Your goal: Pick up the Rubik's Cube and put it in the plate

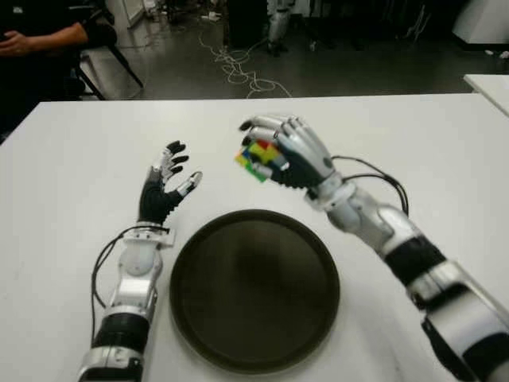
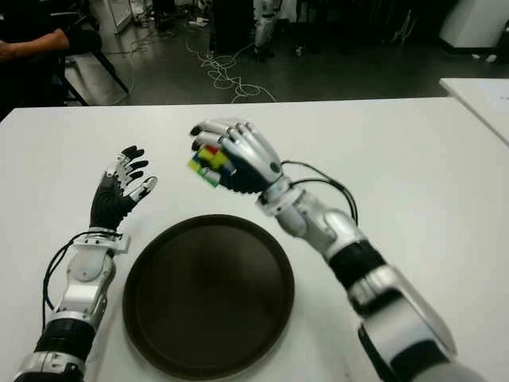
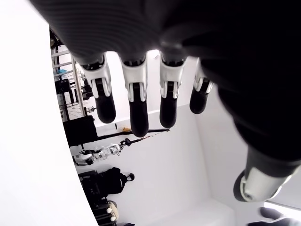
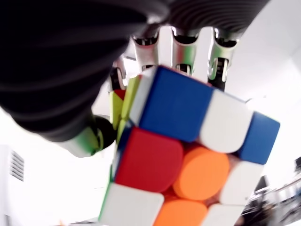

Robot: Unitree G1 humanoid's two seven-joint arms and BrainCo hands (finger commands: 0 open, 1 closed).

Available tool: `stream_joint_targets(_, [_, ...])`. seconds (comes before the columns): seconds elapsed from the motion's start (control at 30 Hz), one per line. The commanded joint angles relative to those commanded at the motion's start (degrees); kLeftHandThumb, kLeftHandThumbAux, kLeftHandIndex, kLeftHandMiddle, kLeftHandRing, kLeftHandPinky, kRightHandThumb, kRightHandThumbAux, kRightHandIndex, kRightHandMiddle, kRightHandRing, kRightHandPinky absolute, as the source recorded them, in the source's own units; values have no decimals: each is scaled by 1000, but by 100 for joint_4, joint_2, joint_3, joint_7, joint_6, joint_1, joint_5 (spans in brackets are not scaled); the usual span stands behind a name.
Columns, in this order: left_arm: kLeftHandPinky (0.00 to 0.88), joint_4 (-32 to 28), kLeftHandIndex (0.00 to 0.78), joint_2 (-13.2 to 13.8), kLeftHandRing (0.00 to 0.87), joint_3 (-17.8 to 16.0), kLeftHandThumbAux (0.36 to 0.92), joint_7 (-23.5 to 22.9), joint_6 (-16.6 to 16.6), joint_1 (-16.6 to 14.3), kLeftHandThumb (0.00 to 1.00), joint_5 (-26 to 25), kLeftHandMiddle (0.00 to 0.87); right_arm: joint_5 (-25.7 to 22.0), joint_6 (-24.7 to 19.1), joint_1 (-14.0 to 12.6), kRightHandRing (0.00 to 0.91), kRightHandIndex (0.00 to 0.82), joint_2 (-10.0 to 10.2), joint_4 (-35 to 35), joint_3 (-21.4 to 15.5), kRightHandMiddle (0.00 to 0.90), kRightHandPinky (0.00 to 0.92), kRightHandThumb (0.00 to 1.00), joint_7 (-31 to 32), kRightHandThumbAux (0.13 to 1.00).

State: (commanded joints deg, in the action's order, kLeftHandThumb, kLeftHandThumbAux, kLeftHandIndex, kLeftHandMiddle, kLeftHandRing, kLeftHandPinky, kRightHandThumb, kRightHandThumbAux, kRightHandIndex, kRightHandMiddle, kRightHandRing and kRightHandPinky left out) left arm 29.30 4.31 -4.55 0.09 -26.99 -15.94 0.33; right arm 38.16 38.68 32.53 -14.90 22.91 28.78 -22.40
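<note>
Half-hidden Rubik's Cube, right robot hand clutching

Dark floor – loose cables – behind white table.

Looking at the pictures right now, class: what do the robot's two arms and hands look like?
The left hand has a black palm and silver-white fingers with black tips. The right hand shows silver segmented fingers over a black palm. Both forearms are silver with black ribbed bands, and thin black cables loop beside each wrist.
</note>
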Motion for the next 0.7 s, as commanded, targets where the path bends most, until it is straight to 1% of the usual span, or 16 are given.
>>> stream_joint_targets(0.07, [155,-33,119,-11,161,-5,665,-22,63,5,60,-53,160,-56,-28,-107,699,423,4,-148,-36,660,732,690,185,733])
stream_joint_targets(0.17, [151,-156,120,-46,160,-34,677,-100,239,22,61,-216,162,-348,-22,-242,699,423,-81,-358,3,660,729,691,869,733])
stream_joint_targets(0.2, [149,-232,120,-59,159,-38,681,-119,316,37,60,-257,162,-544,-20,-258,698,423,-147,-441,47,660,728,691,1257,732])
stream_joint_targets(0.3, [157,-390,124,-71,165,-36,710,-145,464,72,63,-311,171,-940,-53,-316,695,423,-255,-649,72,659,716,692,2056,732])
stream_joint_targets(0.37, [160,-442,125,-74,168,-34,719,-149,515,85,63,-319,174,-1037,-81,-360,694,423,-255,-732,22,659,712,692,2288,732])
stream_joint_targets(0.47, [166,-568,126,-94,173,-46,726,-119,658,117,67,-323,177,-1328,-160,-486,683,423,-376,-937,1,650,696,692,2852,732])
stream_joint_targets(0.5, [168,-595,126,-97,174,-49,728,-118,687,125,69,-323,178,-1371,-179,-511,678,423,-381,-978,-19,647,690,691,2956,732])
stream_joint_targets(0.63, [184,-724,127,-113,178,-73,730,-82,866,154,87,-316,179,-1641,-213,-790,667,423,-601,-1275,-202,640,674,691,3359,733])
stream_joint_targets(0.7, [190,-763,128,-116,180,-83,729,-76,922,163,95,-301,179,-1699,-213,-887,665,423,-633,-1351,-284,640,672,690,3445,733])
